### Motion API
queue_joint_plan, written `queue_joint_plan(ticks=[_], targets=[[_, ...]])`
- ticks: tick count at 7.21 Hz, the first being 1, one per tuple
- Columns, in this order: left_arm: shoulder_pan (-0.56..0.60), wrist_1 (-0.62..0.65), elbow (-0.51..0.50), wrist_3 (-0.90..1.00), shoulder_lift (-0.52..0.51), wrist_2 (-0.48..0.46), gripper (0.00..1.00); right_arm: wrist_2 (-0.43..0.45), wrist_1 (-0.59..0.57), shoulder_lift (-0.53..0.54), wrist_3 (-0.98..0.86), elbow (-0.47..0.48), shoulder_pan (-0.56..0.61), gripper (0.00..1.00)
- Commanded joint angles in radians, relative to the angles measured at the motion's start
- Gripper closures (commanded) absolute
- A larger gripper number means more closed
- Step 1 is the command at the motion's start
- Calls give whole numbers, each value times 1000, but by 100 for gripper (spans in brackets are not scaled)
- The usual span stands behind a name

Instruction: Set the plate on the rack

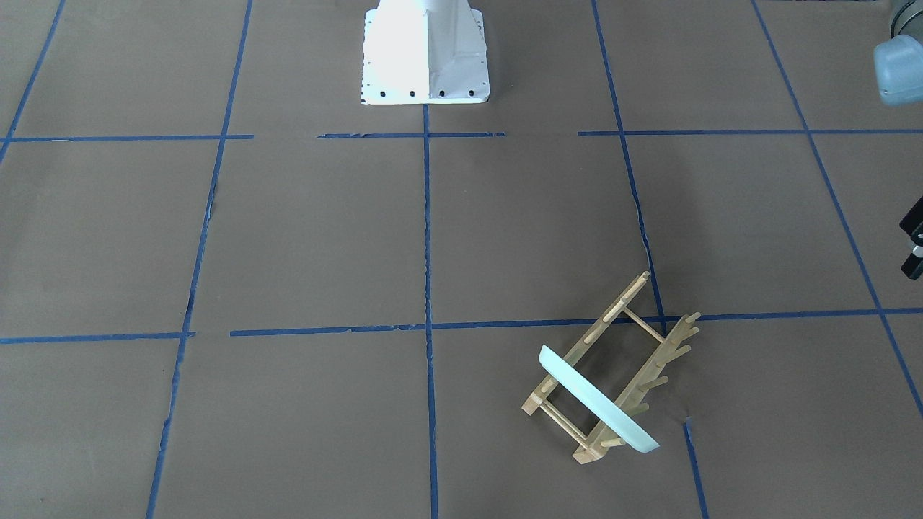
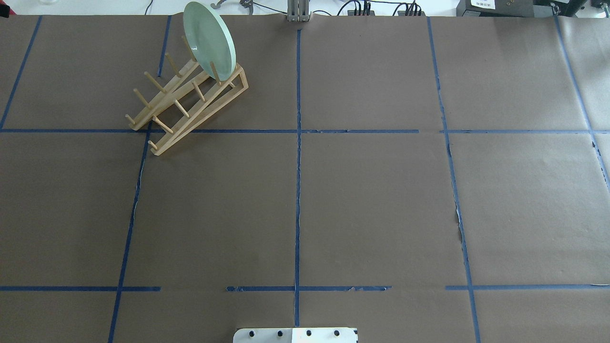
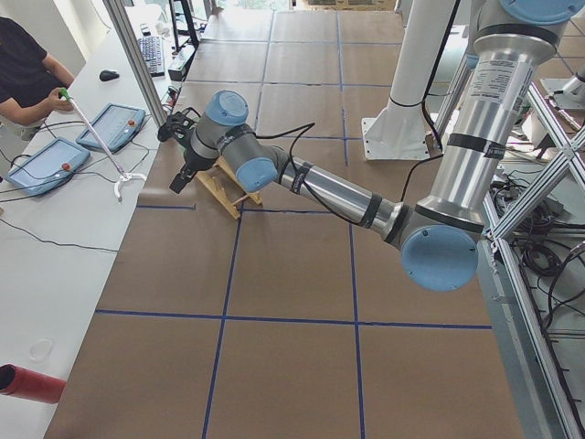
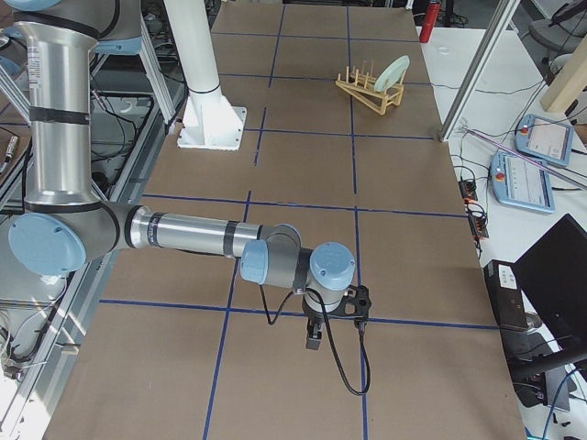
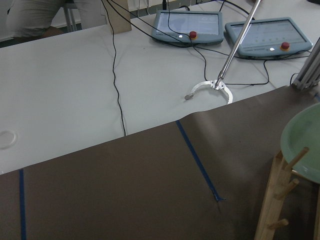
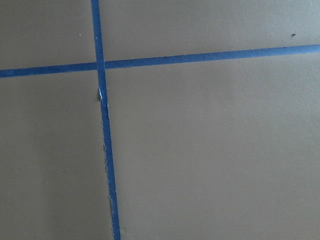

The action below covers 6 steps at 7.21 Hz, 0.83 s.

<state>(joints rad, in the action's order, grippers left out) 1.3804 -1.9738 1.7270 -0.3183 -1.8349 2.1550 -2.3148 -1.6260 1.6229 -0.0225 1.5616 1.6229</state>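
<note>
Plate [image 2: 209, 40] edgewise in rack [image 2: 190, 102] near table [image 2: 381, 190] edge; left hand [image 3: 178, 183] open, right hand [image 4: 314, 339] opening unclear.

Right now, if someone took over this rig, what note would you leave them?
Left gripper: hangs near the rack, on the operators' side; open.
Right gripper: over bare table, far from the rack; state cannot be told.
Plate: stands on edge between the pegs at the rack's end farthest from the robot.
Done: plate is on the rack.
Left: apparently only to pull the arms back.
</note>
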Motion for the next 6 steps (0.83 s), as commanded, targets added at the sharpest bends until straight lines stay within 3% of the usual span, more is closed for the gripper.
queue_joint_plan(ticks=[1,3,4,6], targets=[[17,288,31,160,-1,0,0,0,0,0,1,0,0,0],[19,383,-22,162,-4,8,0,0,0,0,-1,0,0,0],[22,374,-38,165,37,87,0,0,0,0,1,0,0,0],[89,381,-43,264,124,109,0,0,0,0,1,0,0,0]])
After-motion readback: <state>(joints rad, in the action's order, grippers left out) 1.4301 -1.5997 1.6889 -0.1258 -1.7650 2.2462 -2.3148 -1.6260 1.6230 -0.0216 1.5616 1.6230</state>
